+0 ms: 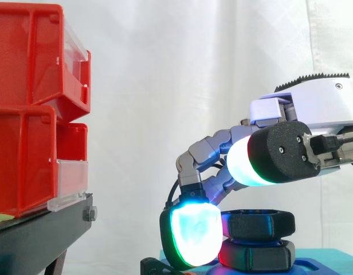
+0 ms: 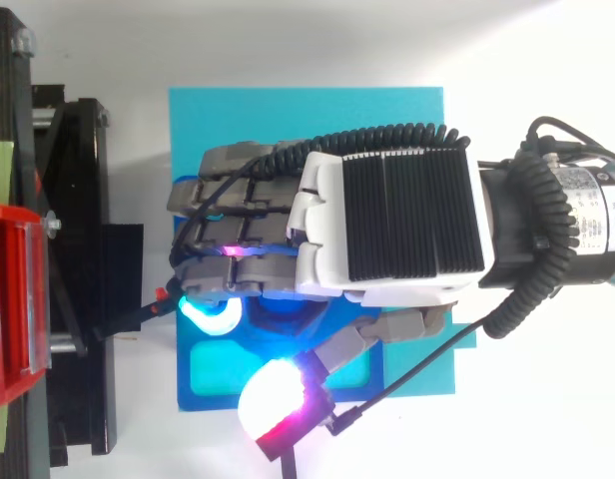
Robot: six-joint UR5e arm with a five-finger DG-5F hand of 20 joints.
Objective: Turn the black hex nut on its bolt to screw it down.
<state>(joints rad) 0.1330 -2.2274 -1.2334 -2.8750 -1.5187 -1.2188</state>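
Fingertip beside the black hex nut (image 1: 259, 224) above the blue plate (image 2: 307, 110), turning step in hand

Nearest, a glowing fingertip (image 1: 191, 235) presses the nut's side. The hand (image 2: 387, 215) hangs over the plate, fingers curled beside the nut, which sits atop a second black hex piece (image 1: 257, 256). The next move likely calls for a firm twist without slipping. Red bins (image 1: 27, 114) stand off the plate's side.

The nut (image 1: 261, 224) is matte black and hexagonal with rounded corners. It lies flat and level at the lower centre-right of the side view, stacked just above a similar black hex piece (image 1: 258, 256) near the bottom edge.
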